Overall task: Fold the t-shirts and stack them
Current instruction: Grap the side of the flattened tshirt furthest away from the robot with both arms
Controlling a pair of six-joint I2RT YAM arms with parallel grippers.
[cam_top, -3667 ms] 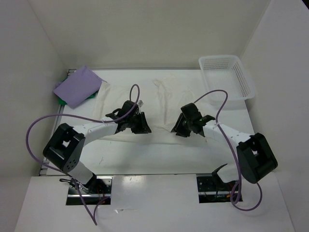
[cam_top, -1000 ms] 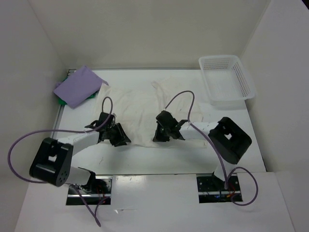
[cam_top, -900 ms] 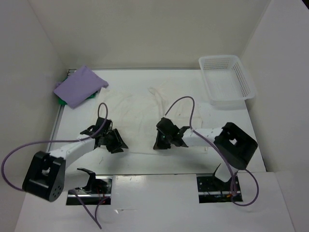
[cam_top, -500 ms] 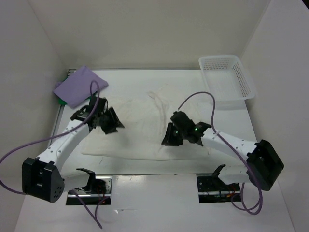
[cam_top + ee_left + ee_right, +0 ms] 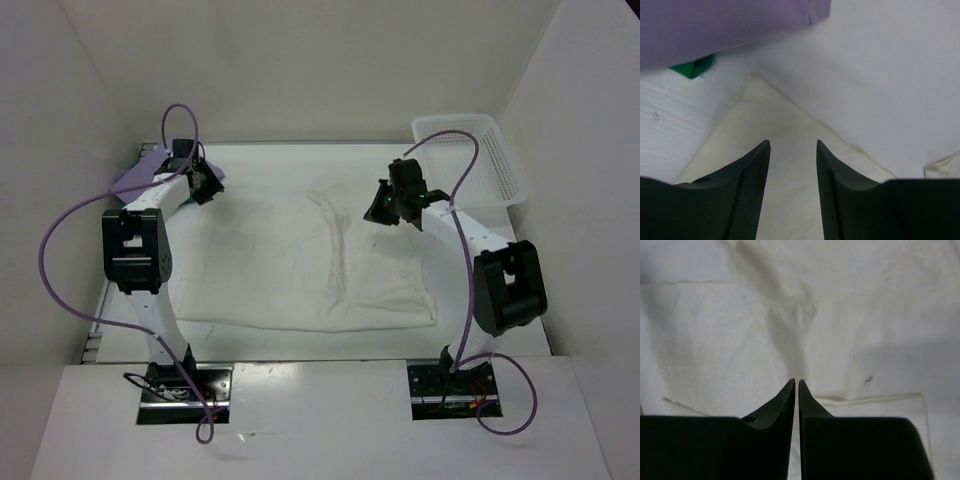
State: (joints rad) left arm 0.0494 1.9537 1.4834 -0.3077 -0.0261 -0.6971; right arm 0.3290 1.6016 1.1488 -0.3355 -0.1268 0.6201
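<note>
A white t-shirt (image 5: pixel 300 250) lies spread flat over the middle of the table. A folded purple t-shirt (image 5: pixel 128 182) sits at the far left corner, partly hidden by my left arm. My left gripper (image 5: pixel 205 185) hovers by it, open and empty. In the left wrist view the left gripper (image 5: pixel 791 145) is over a corner of the white t-shirt (image 5: pixel 775 130), with the purple t-shirt (image 5: pixel 715 25) just beyond. My right gripper (image 5: pixel 385 212) is above the white shirt's far right part. In the right wrist view the right gripper (image 5: pixel 794 381) is shut, with only the white t-shirt (image 5: pixel 855 330) lying beneath.
A white plastic basket (image 5: pixel 515 165) stands at the far right corner of the table. Something green (image 5: pixel 692 67) pokes out from under the purple shirt. White walls enclose the table on three sides. Purple cables loop above both arms.
Both arms swung from the shirt's near part to the far side, the left to the far left corner. The white shirt now lies flatter. The right gripper closed.
</note>
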